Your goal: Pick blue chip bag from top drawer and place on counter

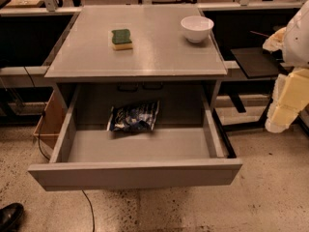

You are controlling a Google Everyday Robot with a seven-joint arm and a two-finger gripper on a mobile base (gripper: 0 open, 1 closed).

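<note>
The blue chip bag (133, 116) lies crumpled in the top drawer (135, 174), at the back and left of middle. The drawer is pulled fully out below the counter (159, 52). My gripper (282, 111) hangs at the far right edge of the view, beside the table and well right of the drawer, about level with the drawer's back. It is far from the bag and nothing shows in it.
A green-and-yellow sponge (121, 38) and a white bowl (197, 28) sit on the counter. A black side tray (256, 62) juts out on the right. A wooden box (50, 122) stands left of the drawer. A cable and a shoe (9, 215) are on the floor.
</note>
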